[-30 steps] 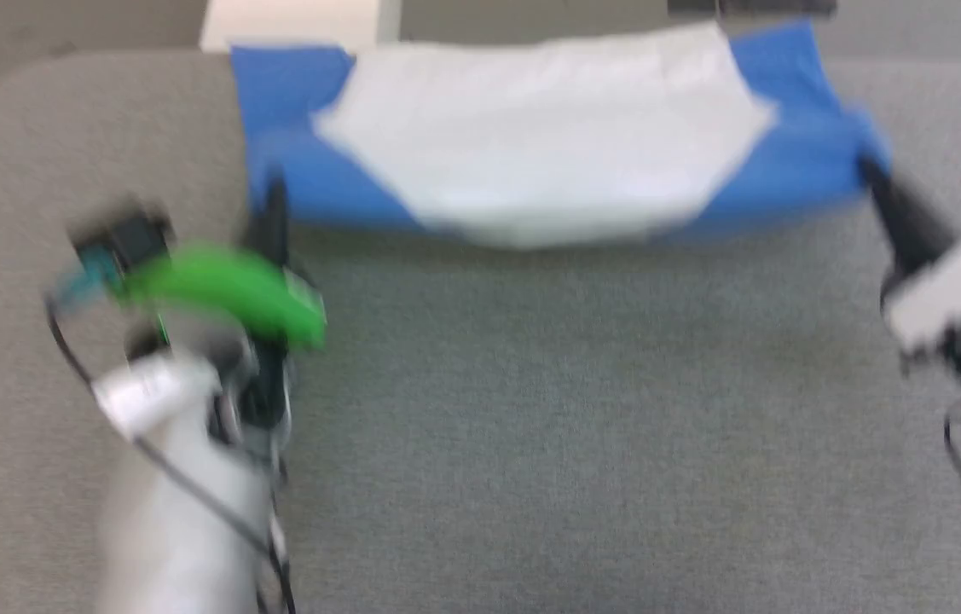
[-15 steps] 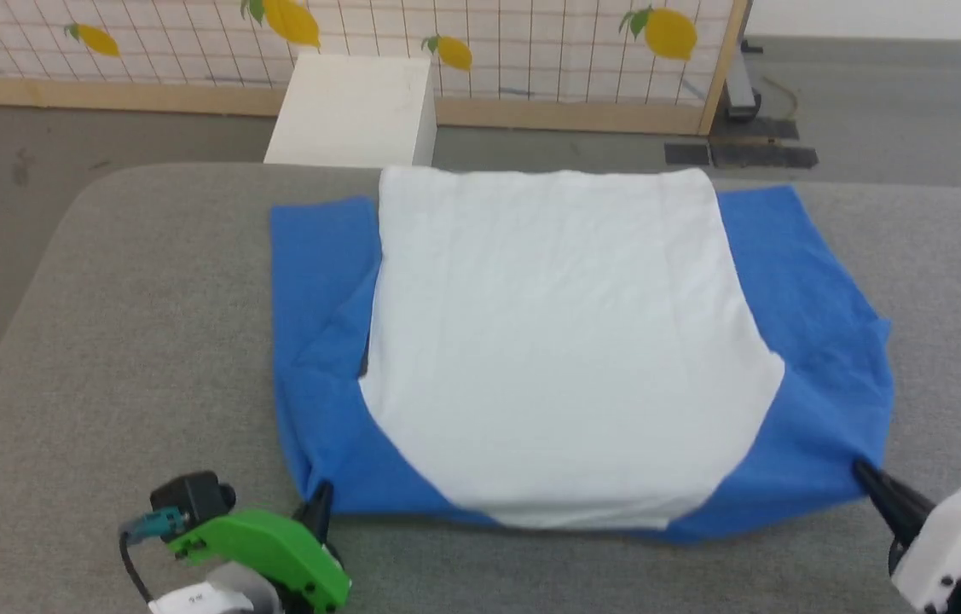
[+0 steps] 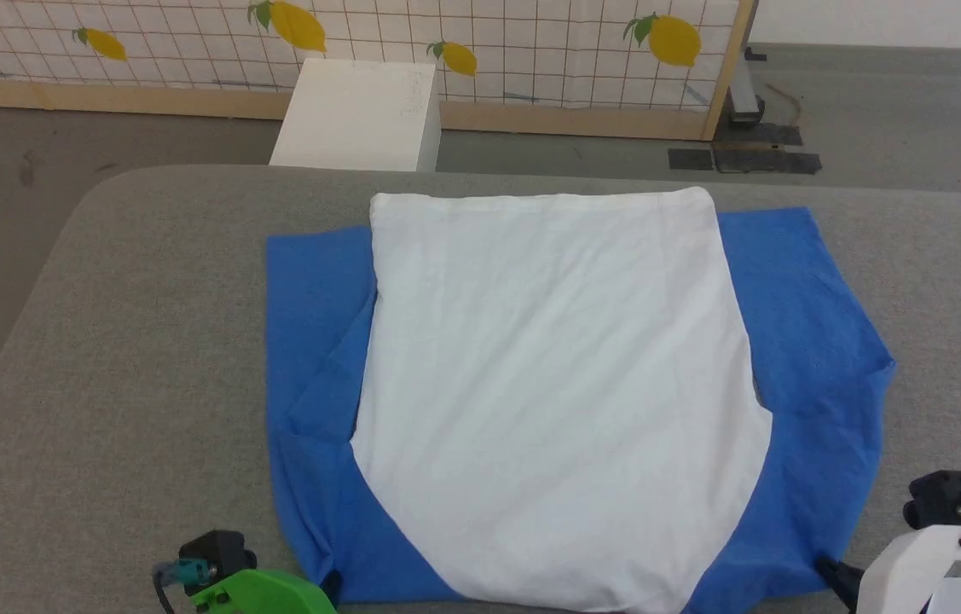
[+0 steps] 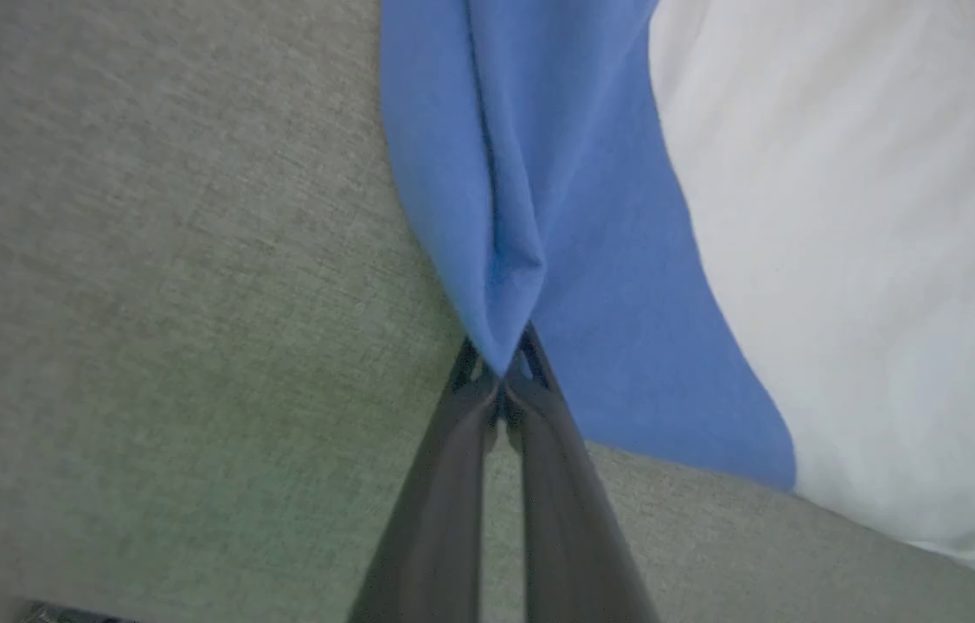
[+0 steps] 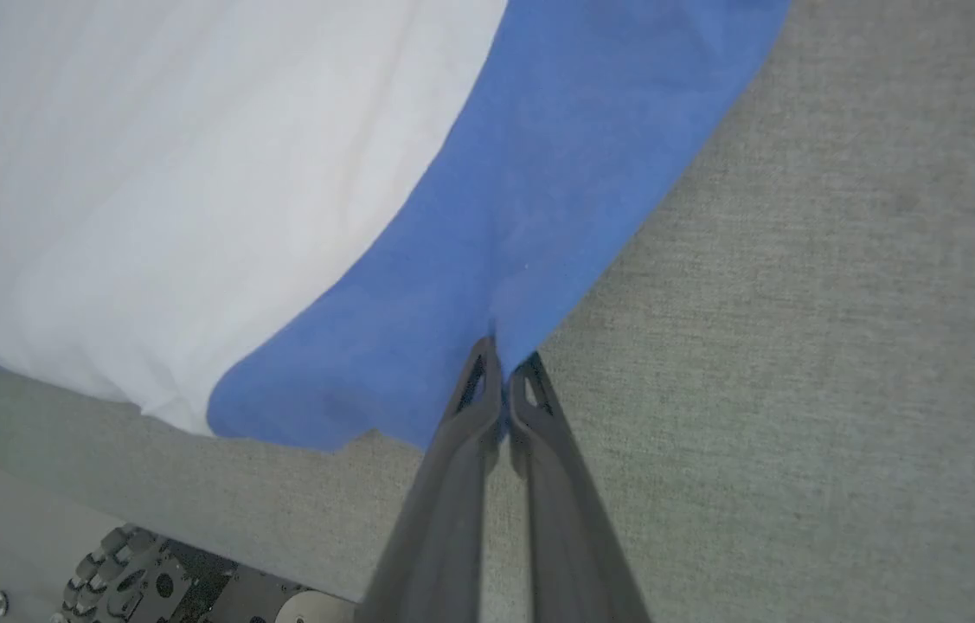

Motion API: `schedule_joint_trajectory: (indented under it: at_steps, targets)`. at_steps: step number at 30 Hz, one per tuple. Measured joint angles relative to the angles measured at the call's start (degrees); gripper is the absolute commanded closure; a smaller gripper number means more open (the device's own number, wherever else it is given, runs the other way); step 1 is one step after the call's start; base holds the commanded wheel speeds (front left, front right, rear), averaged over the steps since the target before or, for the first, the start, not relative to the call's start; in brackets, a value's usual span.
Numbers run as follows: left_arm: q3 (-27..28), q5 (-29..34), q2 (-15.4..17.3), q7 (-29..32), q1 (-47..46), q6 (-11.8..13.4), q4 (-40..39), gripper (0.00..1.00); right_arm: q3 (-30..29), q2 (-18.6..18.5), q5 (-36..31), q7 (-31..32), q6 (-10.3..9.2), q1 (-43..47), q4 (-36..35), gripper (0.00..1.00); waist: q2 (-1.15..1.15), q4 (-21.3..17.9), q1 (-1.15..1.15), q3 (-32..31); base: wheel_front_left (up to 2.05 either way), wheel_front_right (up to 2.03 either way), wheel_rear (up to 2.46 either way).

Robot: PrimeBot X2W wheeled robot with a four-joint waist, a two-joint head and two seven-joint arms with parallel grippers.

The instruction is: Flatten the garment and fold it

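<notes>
Dark fingers of the left end effector (image 4: 500, 359) are pressed together on a puckered blue corner of the garment (image 3: 557, 384). The right end effector (image 5: 503, 355) pinches the opposite blue corner. Both grips sit near the front edge of the counter (image 3: 147, 341). The garment lies spread across the counter's middle, white body up, blue sleeves at either side. Beyond the far edge stands a white box (image 3: 356, 115).
</notes>
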Motion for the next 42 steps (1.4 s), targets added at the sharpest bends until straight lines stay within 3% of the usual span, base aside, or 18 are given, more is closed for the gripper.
schedule_joint_trajectory:
  at_steps: [3,4,5,6,7,8,9,15,21,27,33,39,42]
  targets:
    - [-0.1,0.0,-0.2,-0.4,-0.6,-0.5,1.1,1.0,1.4,0.0,-1.0,0.3,0.0,0.0,3.2,1.0,0.0,0.0,0.0,0.4,0.0,0.0,0.0]
    - [-0.1,0.0,-0.3,-0.8,-0.8,-0.6,1.4,0.93,1.8,-0.2,-1.5,0.3,0.0,0.0,4.1,1.0,0.0,0.0,0.0,0.5,0.0,0.0,0.0]
    - [0.0,0.0,-0.3,-1.0,-0.8,-0.6,1.5,0.63,1.9,-0.1,-1.5,0.2,0.0,-0.1,4.7,1.0,0.0,0.0,0.0,0.6,0.0,0.0,0.0]
    - [0.1,-0.2,-0.4,-1.0,-1.0,-0.8,1.7,0.12,2.1,-0.1,-1.7,0.1,0.0,-0.2,5.5,1.0,0.0,0.0,0.0,0.7,0.0,0.0,0.0]
    - [0.1,-0.2,-0.4,-1.0,-1.2,-1.0,1.8,0.0,2.4,-0.2,-1.8,-0.1,0.0,-0.3,6.0,0.93,0.0,0.0,0.01,0.8,0.0,0.0,0.0]
    - [0.2,-0.3,-0.4,-1.0,-1.3,-1.0,1.8,0.0,2.6,-0.2,-1.8,-0.4,0.0,-0.4,6.4,0.39,0.0,-0.1,0.0,0.8,0.0,0.0,0.0]
    - [0.3,-0.6,-0.4,-1.0,-1.4,-1.0,1.6,0.0,2.8,-0.3,-1.8,-0.6,0.0,-0.5,6.6,0.0,0.0,-0.1,0.0,0.7,0.0,0.0,0.0]
    - [2.0,-1.1,1.1,0.5,-1.1,0.2,-2.2,0.0,0.8,-0.1,0.4,-2.7,0.0,-0.8,4.2,0.0,0.0,-0.4,0.0,-0.1,0.0,0.0,0.0]
    - [4.8,0.0,5.1,0.3,0.6,3.1,-9.9,0.0,-6.9,1.4,3.3,-2.9,0.0,-0.8,-1.9,0.0,0.0,-0.5,0.0,-1.5,0.0,0.0,0.0]
    - [7.0,5.5,7.5,-12.9,0.4,-1.0,-14.1,0.0,-15.0,2.9,2.8,-6.0,0.0,-4.7,-4.5,0.0,0.0,-0.8,0.01,-1.4,0.0,0.0,0.0]
    - [7.4,11.6,7.5,-29.3,-2.0,-4.6,-14.5,0.0,-16.6,1.1,0.0,-11.5,0.0,-15.4,-1.9,0.0,0.0,-1.2,0.01,0.9,0.0,0.0,0.0]
    - [9.0,17.0,5.0,-32.1,-6.0,-5.9,-16.6,0.0,-15.1,-3.1,-3.2,-13.0,0.0,-26.2,5.2,0.0,0.0,-1.1,0.01,5.2,0.0,0.0,0.0]
    - [10.8,20.1,1.8,-32.3,-8.1,-7.1,-19.1,0.0,-12.7,-6.5,-5.0,-11.9,0.0,-34.4,10.2,0.0,0.0,-0.7,0.01,8.9,0.0,0.0,0.0]
